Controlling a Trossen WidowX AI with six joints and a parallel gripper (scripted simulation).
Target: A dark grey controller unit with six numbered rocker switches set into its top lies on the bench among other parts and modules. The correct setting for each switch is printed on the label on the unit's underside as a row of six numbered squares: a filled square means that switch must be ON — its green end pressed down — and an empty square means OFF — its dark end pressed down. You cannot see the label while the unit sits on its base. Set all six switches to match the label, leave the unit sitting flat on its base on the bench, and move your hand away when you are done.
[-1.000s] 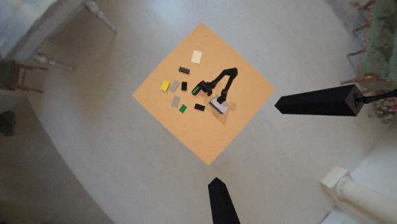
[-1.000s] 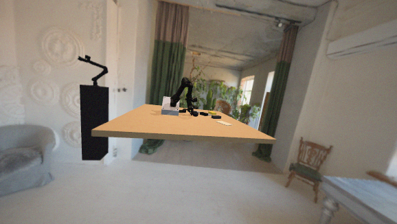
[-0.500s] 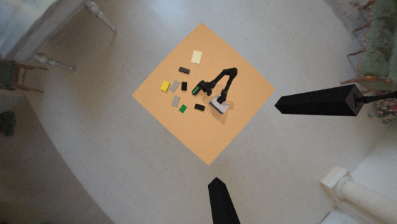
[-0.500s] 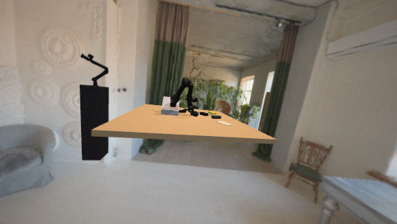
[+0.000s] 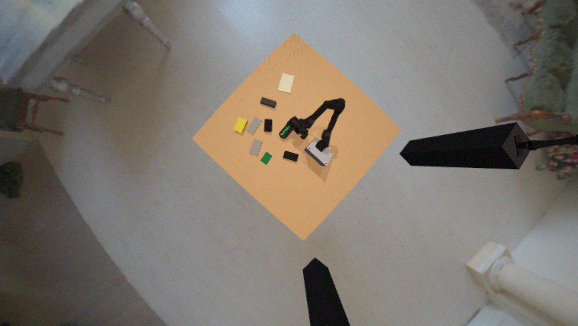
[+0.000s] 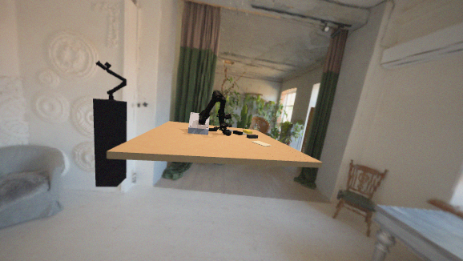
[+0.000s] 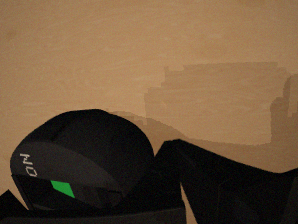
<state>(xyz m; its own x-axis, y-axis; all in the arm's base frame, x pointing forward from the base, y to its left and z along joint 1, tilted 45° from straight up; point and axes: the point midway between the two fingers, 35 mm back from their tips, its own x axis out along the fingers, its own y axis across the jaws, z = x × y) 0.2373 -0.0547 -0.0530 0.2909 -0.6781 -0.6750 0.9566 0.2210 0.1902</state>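
Controller unit (image 5: 285,131) (image 7: 85,150) on the worktop (image 5: 300,210) (image 6: 212,154), right by your pincer (image 5: 294,129) (image 6: 227,131), green showing on top, your pincer closed, nothing in its grip.

Over by the tall curtains (image 6: 198,60), brown above and green below, I see leafy plants and a bright window (image 6: 289,102). Round plaster reliefs (image 6: 73,54) decorate the pale wall above a grey armchair (image 6: 30,184); a wooden chair (image 6: 357,192) with a dark green seat stands opposite on the whitish floor (image 5: 165,200) (image 6: 224,228).
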